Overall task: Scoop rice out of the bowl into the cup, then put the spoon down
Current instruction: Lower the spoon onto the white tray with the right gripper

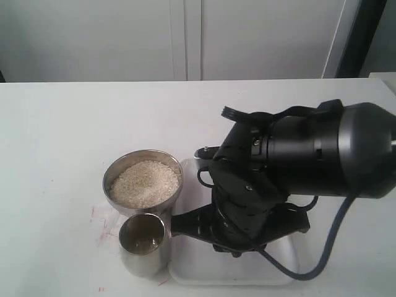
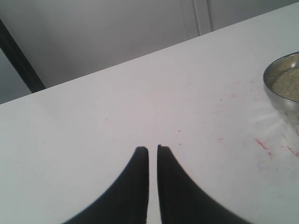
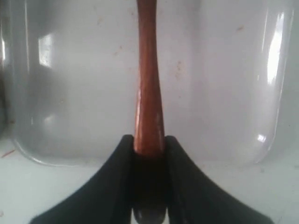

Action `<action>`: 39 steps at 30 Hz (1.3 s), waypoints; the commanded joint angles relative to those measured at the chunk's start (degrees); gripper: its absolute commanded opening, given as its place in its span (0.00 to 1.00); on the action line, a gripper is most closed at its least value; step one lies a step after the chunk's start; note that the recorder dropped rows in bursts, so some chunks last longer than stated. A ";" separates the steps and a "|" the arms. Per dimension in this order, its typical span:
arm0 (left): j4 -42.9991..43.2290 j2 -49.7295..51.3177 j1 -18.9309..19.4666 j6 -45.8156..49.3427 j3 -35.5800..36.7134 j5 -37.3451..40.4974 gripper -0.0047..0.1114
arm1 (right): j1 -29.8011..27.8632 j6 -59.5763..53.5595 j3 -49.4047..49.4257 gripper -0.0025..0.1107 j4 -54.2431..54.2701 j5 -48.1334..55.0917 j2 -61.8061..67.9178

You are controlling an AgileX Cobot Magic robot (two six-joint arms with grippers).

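The steel bowl (image 1: 142,185) stands left of centre, heaped with off-white rice (image 1: 145,181); its rim also shows in the left wrist view as the bowl (image 2: 284,83). Touching its near side is the small steel cup (image 1: 143,240), whose inside is dim. My right gripper (image 3: 148,140) is shut on the reddish-brown spoon (image 3: 148,88), gripping its slim handle low over a white tray (image 3: 275,70). The scoop is out of view. In the exterior view the right arm (image 1: 291,167) hides the spoon. My left gripper (image 2: 153,149) hovers over bare table, slightly open with nothing between its fingers.
The shallow white tray (image 1: 185,267) lies right of the cup, under the right arm. A few red marks (image 2: 261,143) dot the white table beside the bowl. A pale wall runs behind the table's far edge.
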 commanded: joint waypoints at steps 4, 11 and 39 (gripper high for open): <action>-0.50 0.05 -0.16 -0.08 -0.36 -0.34 0.16 | -0.30 -3.66 -0.15 0.02 3.32 0.98 -0.05; -0.50 0.05 -0.16 -0.08 -0.36 -0.34 0.16 | -3.76 -4.58 -1.28 0.02 2.36 -2.39 1.00; -0.50 0.05 -0.16 -0.08 -0.36 -0.34 0.16 | -5.96 -10.56 -3.75 0.02 6.42 1.92 5.94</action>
